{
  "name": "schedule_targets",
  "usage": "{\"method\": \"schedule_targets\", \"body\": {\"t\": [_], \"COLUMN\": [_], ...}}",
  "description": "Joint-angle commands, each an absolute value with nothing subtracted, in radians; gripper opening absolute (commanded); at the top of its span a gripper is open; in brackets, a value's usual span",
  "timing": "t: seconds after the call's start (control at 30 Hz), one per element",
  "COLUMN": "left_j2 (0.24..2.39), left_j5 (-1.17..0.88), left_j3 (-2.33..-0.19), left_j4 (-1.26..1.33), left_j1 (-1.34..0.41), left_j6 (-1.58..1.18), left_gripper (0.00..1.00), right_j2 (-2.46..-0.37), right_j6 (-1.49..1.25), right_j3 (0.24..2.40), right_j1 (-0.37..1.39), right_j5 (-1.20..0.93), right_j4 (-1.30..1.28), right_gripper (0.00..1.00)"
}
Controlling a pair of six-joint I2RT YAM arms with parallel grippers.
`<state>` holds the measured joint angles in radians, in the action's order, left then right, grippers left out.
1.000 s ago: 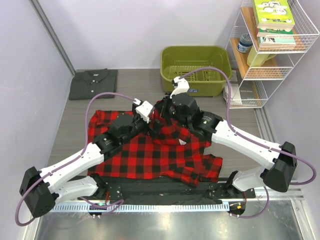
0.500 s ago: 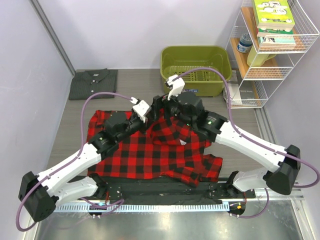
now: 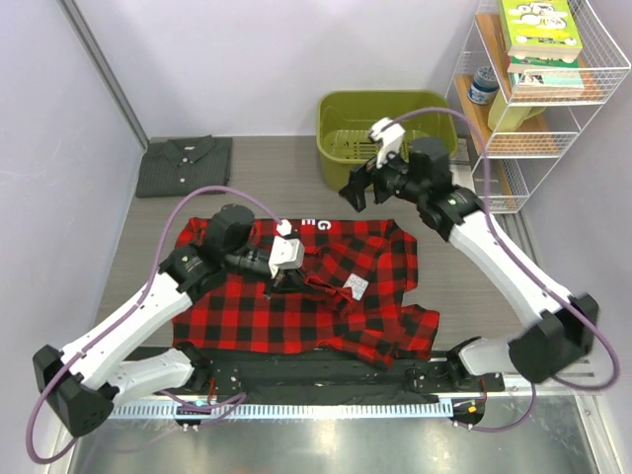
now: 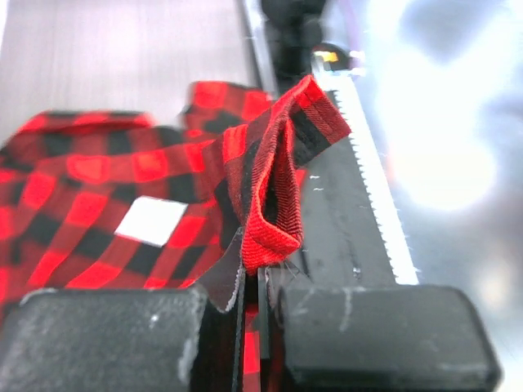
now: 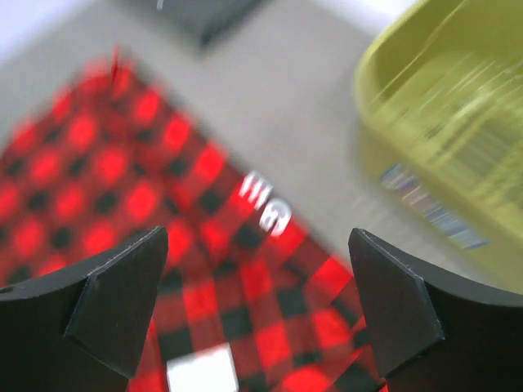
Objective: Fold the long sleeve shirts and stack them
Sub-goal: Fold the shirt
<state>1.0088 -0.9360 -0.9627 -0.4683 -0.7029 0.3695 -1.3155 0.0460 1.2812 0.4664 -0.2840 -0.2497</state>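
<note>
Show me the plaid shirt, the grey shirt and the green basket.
plaid shirt [image 3: 247,316], top external view, on its lower body fabric.
grey shirt [image 3: 184,165], top external view, middle of the folded front.
green basket [image 3: 385,96], top external view, on its far rim.

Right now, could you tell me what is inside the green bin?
Inside the bin, only its slotted floor shows, with no items visible. The right arm and its cable cover the near right part, so that area is hidden.

Matt woven cloth plaid shirt [image 3: 296,316]; smooth plastic basket [image 3: 331,138]
</note>
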Motion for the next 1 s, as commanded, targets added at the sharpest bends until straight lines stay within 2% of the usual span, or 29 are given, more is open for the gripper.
{"method": "schedule_targets", "body": {"t": [0.0, 0.17, 0.2, 0.27, 0.3, 0.4, 0.43, 0.47, 0.63, 0.77, 0.97], "left_j2": [1.092, 1.135, 1.147, 1.147, 1.129, 1.098, 1.101, 1.107, 1.15, 1.175, 1.154], "left_j5": [-1.155, -1.164, -1.14, -1.07, -0.952, -0.833, -0.778, -0.763, -0.765, -0.849, -1.057], "left_j3": [-1.061, -1.134, -1.135, -1.097, -1.071, -0.957, -0.948, -0.948, -0.939, -0.922, -0.887], "left_j4": [-0.633, -0.683, -0.66, -0.585, -0.433, -0.177, -0.16, -0.158, -0.043, 0.036, 0.11], "left_j1": [-0.725, -0.787, -0.787, -0.785, -0.784, -0.706, -0.666, -0.651, -0.545, -0.511, -0.508], "left_j6": [0.511, 0.558, 0.525, 0.351, 0.271, 0.032, 0.006, 0.006, -0.138, -0.153, -0.091], "left_gripper": [0.0, 0.0, 0.0, 0.0, 0.0, 0.0, 0.0, 0.0, 0.0, 0.0, 0.0], "right_j2": [-1.479, -1.588, -1.612, -1.615, -1.599, -1.545, -1.481, -1.448, -1.243, -1.105, -1.138], "right_j6": [0.182, 0.267, 0.278, 0.29, 0.288, 0.264, 0.265, 0.279, 0.386, 0.5, 0.607], "right_j3": [1.301, 1.33, 1.338, 1.348, 1.351, 1.358, 1.335, 1.318, 1.182, 1.094, 1.04], "right_j1": [0.442, 0.436, 0.436, 0.431, 0.428, 0.405, 0.396, 0.384, 0.354, 0.353, 0.356], "right_j5": [-0.598, -0.715, -0.73, -0.767, -0.781, -0.805, -0.807, -0.808, -0.83, -0.854, -0.861], "right_j4": [-0.448, -0.557, -0.572, -0.604, -0.613, -0.624, -0.623, -0.621, -0.629, -0.629, -0.477], "right_gripper": [0.95, 0.9, 0.84, 0.83, 0.85, 0.89, 0.96, 0.99, 1.0, 1.0, 1.0]}}
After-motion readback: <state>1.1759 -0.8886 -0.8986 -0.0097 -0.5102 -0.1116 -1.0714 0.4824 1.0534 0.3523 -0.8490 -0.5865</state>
